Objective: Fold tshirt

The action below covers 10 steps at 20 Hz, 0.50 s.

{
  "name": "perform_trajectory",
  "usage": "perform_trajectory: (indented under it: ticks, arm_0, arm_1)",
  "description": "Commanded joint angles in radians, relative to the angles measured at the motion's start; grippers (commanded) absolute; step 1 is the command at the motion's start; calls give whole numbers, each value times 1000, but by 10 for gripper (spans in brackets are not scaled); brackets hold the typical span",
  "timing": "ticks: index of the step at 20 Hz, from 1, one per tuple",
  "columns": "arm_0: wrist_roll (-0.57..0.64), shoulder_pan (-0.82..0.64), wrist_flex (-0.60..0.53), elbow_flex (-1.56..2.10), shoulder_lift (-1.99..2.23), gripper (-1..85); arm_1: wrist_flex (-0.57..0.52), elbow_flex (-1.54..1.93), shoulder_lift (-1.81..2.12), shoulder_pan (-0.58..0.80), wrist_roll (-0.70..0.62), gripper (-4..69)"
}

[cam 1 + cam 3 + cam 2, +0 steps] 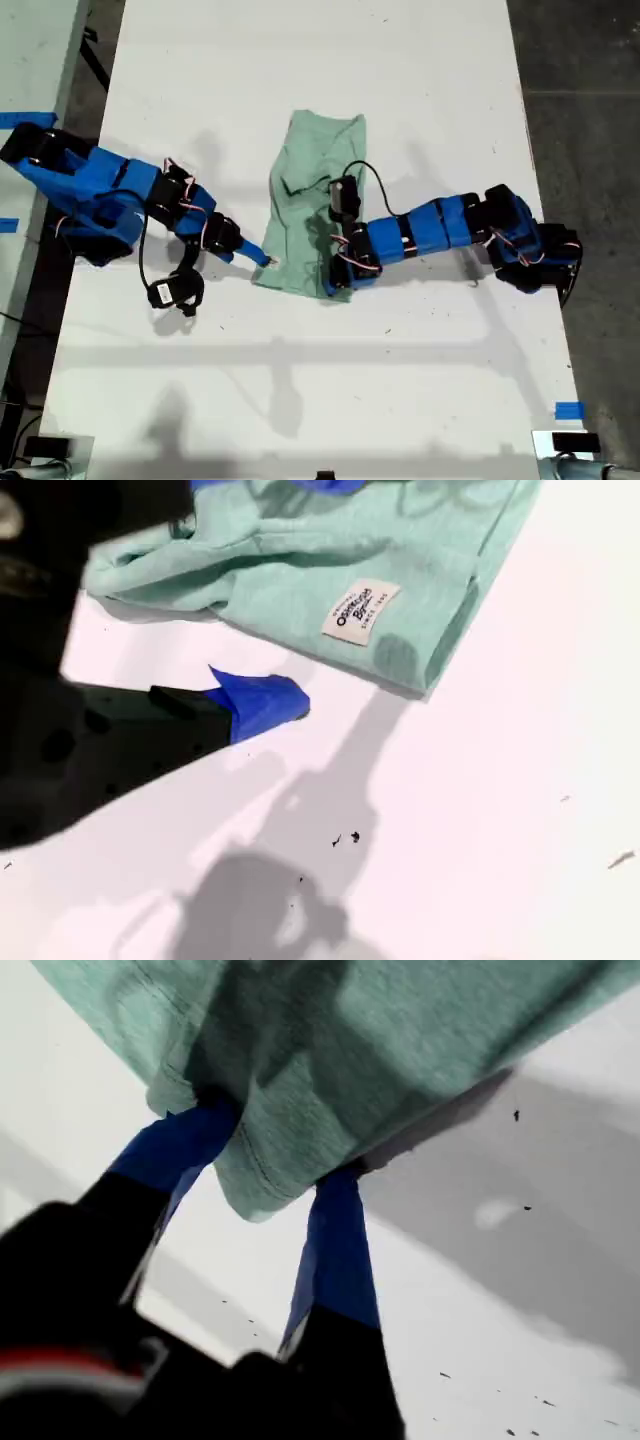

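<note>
Tshirt (313,205): plain pale mint-green, faintly heathered up close, no print. Its tag (361,611): white with small dark lettering. My first gripper (270,1185): blue fingertips on black bodies. My second gripper (262,702): one blue fingertip seen, on a black body. Both arms in the exterior view: bright blue shells, black motors, red and white wiring. Table (300,380): white with tiny dark specks. Blue tape piece (568,410) at the exterior view's lower right.
</note>
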Motion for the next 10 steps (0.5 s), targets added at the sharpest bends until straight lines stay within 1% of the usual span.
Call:
perform_trajectory:
  ticks: [1,2,5,8,10]
  arm_0:
    - [34,11,-69,-37,-92,319]
    - [41,11,-83,-67,-147,320]
    - [78,2,-78,-199,-310,329]
    - [107,-23,-11,-322,-469,314]
    - [126,-38,32,-374,-543,285]
  arm_1:
    - [-5,-34,9,-20,-2,214]
    - [-5,-34,9,-20,-5,216]
    - [-5,-37,11,-21,-8,218]
    - [-5,-46,14,-26,-8,218]
    - [-5,-52,14,-31,-8,217]
